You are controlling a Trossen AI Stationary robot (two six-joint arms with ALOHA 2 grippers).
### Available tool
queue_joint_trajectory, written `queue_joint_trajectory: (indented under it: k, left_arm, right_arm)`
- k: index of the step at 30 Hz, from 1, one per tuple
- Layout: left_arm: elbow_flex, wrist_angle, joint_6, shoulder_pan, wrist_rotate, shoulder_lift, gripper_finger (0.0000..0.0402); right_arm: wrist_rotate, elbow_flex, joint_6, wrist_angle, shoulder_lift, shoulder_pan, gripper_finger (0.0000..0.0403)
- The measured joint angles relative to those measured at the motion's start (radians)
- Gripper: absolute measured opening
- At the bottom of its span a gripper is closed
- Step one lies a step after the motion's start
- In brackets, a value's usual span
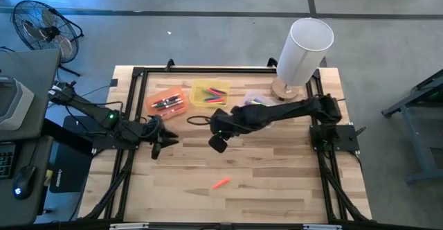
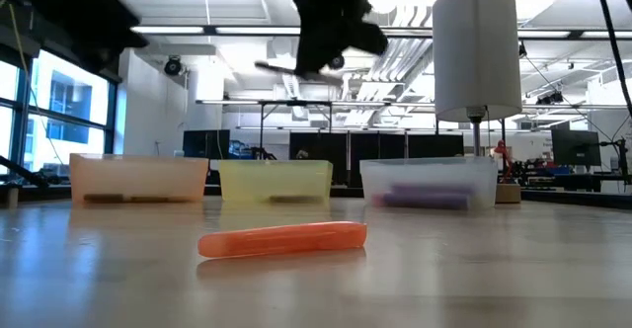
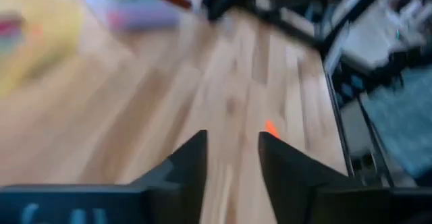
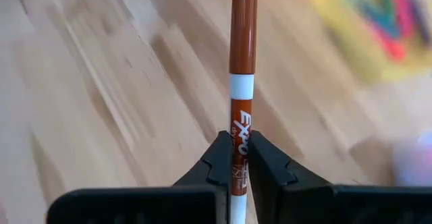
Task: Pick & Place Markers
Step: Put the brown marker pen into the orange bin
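Observation:
My right gripper [image 4: 241, 150] hovers over the table's middle [image 1: 220, 140], in front of the yellow bin, shut on a brown-orange marker [image 4: 243, 42]. My left gripper [image 3: 233, 143] is open with nothing between its fingers, and it hangs over the table's left part [image 1: 163, 142]. One orange marker [image 1: 221, 183] lies flat on the wood nearer the near edge; it is also in the low view [image 2: 281, 239] and the left wrist view [image 3: 271, 127]. More markers lie in the orange bin [image 1: 166, 103], the yellow bin [image 1: 210, 95] and the clear bin [image 2: 430, 185]. My right gripper pinches the brown-orange marker between its two fingers [image 4: 219, 163] at the printed label end [image 4: 241, 133]. The fingers lie across the marker, so the long rest of it sticks out sideways from them. The marker is lifted clear of the table [image 2: 286, 69].
A white cylindrical lamp [image 1: 304, 46] stands on a round wooden base at the far right corner. The three bins sit in a row along the far edge. A black frame runs around the table [image 1: 131, 84]. Bare wood lies around the loose orange marker.

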Motion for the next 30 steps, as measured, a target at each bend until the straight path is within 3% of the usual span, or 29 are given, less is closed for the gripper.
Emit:
queue_joint_trajectory:
  k: [7,12,17,21,30]
  left_arm:
    - [0.000,0.355,0.203,0.000,-0.191,0.072,0.0196]
    - [0.001,0.660,0.365,0.001,-0.208,0.177,0.0201]
    - [0.001,0.866,0.451,0.014,-0.280,0.289,0.0198]
    - [0.015,0.921,0.413,0.064,-0.265,0.355,0.0198]
    - [0.102,0.927,0.351,0.158,-0.095,0.449,0.0197]
  right_arm:
    - [0.108,0.001,-0.151,0.204,-0.108,0.036,0.0028]
    - [0.095,0.001,-0.253,0.361,-0.124,0.051,0.0022]
    - [0.073,0.001,-0.279,0.397,-0.132,0.052,0.0027]
    - [0.044,0.001,-0.290,0.397,-0.130,0.054,0.0024]
    - [0.049,0.001,-0.305,0.396,-0.130,0.062,0.0026]
